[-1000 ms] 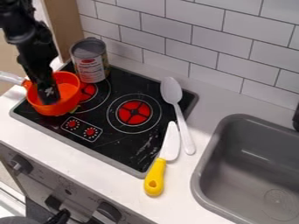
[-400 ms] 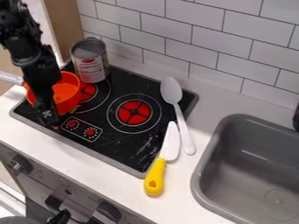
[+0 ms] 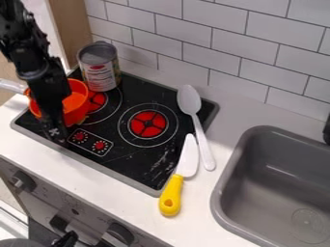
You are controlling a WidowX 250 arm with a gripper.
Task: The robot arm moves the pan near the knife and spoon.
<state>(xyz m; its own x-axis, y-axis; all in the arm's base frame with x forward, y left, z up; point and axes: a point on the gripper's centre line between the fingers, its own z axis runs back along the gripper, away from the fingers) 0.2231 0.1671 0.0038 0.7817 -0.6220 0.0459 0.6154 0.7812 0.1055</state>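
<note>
The gripper has left the inside of the pan and come down past its rim to the near side, close to the front edge of the stove. I cannot tell whether it is open or closed. The pan, just behind the gripper, has not visibly shifted, so the task's move seems still to be made. The knife and spoon lie well apart from the gripper, across the stove; a sideways push or grasp probably comes next.
</note>
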